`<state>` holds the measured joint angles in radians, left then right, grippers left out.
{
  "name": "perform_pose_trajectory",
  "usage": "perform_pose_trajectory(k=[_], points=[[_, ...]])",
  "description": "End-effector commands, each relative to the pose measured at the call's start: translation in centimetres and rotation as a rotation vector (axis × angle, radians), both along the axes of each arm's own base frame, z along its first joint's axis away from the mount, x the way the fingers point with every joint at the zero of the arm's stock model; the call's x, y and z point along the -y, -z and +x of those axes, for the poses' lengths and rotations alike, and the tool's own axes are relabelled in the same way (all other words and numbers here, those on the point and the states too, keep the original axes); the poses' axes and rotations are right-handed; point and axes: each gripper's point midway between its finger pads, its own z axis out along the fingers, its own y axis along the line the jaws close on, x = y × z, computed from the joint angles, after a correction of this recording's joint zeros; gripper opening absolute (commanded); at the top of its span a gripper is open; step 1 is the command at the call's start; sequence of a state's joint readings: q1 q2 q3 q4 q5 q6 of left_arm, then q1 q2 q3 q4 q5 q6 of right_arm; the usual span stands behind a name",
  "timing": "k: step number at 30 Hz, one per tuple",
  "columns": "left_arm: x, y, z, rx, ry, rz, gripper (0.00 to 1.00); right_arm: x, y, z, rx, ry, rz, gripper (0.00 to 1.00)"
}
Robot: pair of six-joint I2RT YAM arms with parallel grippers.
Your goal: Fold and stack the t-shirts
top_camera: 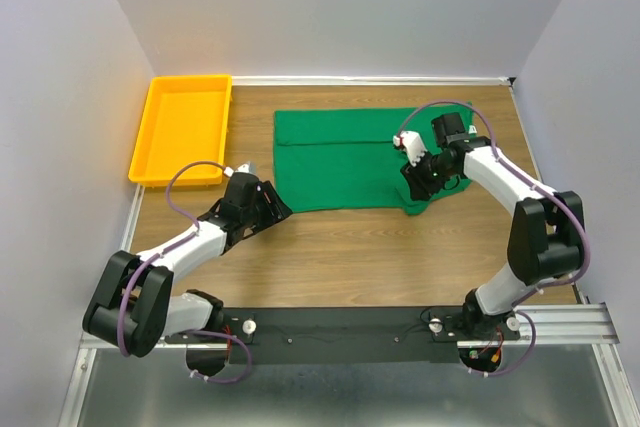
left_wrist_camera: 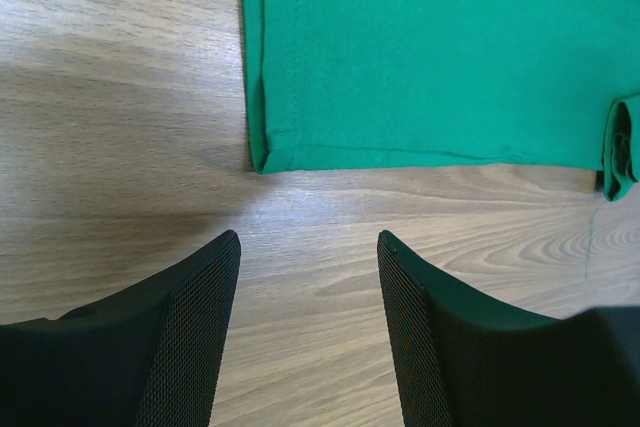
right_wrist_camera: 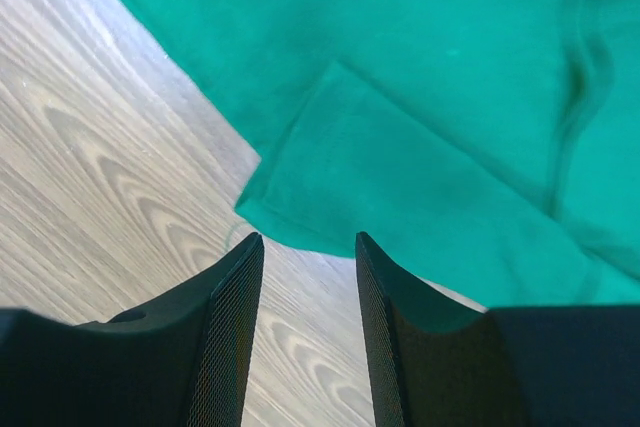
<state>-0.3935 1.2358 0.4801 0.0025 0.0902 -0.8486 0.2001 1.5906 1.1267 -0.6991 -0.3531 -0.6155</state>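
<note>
The short-sleeved cotton t-shirt (top_camera: 335,162) is plain solid green, the wooden surface (top_camera: 340,257) is light brown with darker wavy grain, the shallow rectangular plastic tray (top_camera: 185,132) is bright orange-yellow, the left claw (left_wrist_camera: 308,239) and right claw (right_wrist_camera: 308,239) are black with finely meshed inner faces, and the looping cables (top_camera: 445,103) are purple.

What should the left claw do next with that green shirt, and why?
Probably ease the left gripper forward and down onto the near corner of the t-shirt. Its jaws stand open and empty over the wooden table, with that hemmed corner lying flat just ahead, ready to pinch for the next fold.
</note>
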Motion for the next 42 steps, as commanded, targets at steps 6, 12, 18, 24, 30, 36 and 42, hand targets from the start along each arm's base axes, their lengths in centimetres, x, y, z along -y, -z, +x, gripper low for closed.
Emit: perform_pose_trajectory(k=[6, 12, 18, 24, 30, 36, 42], points=[[0.1, -0.6, 0.7, 0.030, -0.007, -0.016, 0.65, -0.7, 3.3, -1.3, -0.088, -0.060, -0.062, 0.49], [0.1, -0.3, 0.5, 0.026, -0.006, -0.020, 0.65, -1.1, 4.2, -1.4, -0.092, -0.082, -0.093, 0.49], [0.3, -0.1, 0.5, 0.020, 0.000, -0.026, 0.65, -1.1, 5.2, -1.1, -0.088, -0.083, -0.135, 0.50], [0.2, 0.1, 0.3, 0.016, 0.000, -0.026, 0.65, -1.0, 5.6, -0.5, -0.076, -0.073, -0.153, 0.49], [0.2, 0.1, 0.3, 0.016, 0.001, -0.025, 0.65, -1.2, 5.7, 0.1, -0.072, -0.060, -0.152, 0.40], [0.3, -0.1, 0.4, 0.019, 0.002, -0.028, 0.65, -1.4, 6.0, 0.4, -0.077, -0.052, -0.149, 0.30], [0.2, 0.0, 0.3, 0.017, 0.001, -0.025, 0.65, -2.4, 4.3, 0.8, -0.058, -0.042, -0.089, 0.43]])
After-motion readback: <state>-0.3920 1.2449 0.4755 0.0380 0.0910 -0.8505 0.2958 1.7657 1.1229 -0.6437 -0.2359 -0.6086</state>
